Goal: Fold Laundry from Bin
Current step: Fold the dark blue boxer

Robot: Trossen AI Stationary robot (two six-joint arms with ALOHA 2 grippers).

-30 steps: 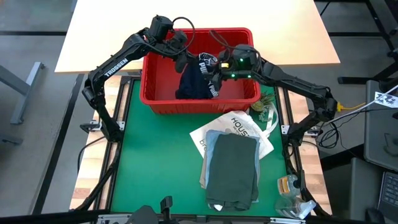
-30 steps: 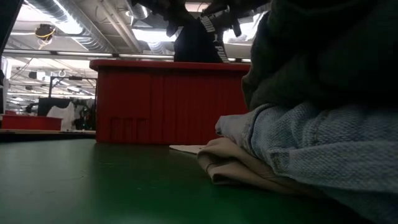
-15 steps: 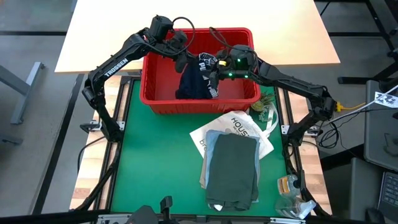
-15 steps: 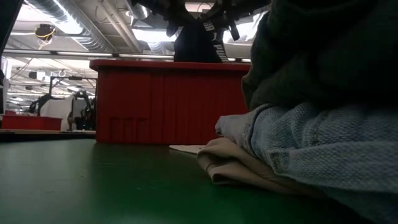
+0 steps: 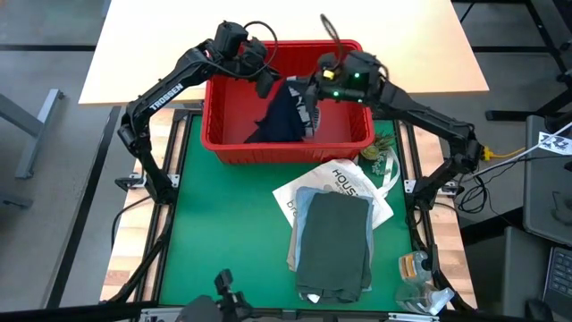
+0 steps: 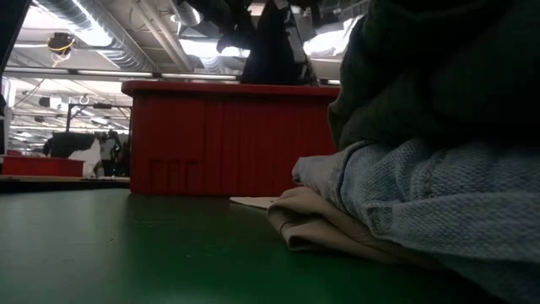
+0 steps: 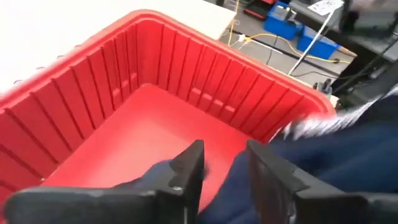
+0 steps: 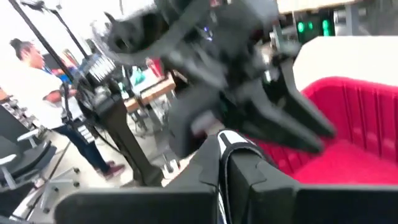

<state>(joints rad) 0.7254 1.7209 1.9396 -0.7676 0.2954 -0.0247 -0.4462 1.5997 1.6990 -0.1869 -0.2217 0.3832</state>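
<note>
Right gripper (image 5: 313, 89) we see clamped on the navy shorts (image 5: 284, 114), lifting them above the red bin (image 5: 219, 139) (white-lettered waistband beside its fingers). Our left gripper (image 5: 265, 79) stands partly parted at the shorts' other edge, over the bin's far side.

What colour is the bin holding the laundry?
Red; the bin shows best in the high view.

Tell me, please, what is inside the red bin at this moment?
Navy shorts hang over the red bin, pinched at the waistband by the right gripper. The left gripper stands open beside them. Bare red floor shows; beneath the shorts is hidden.
</note>
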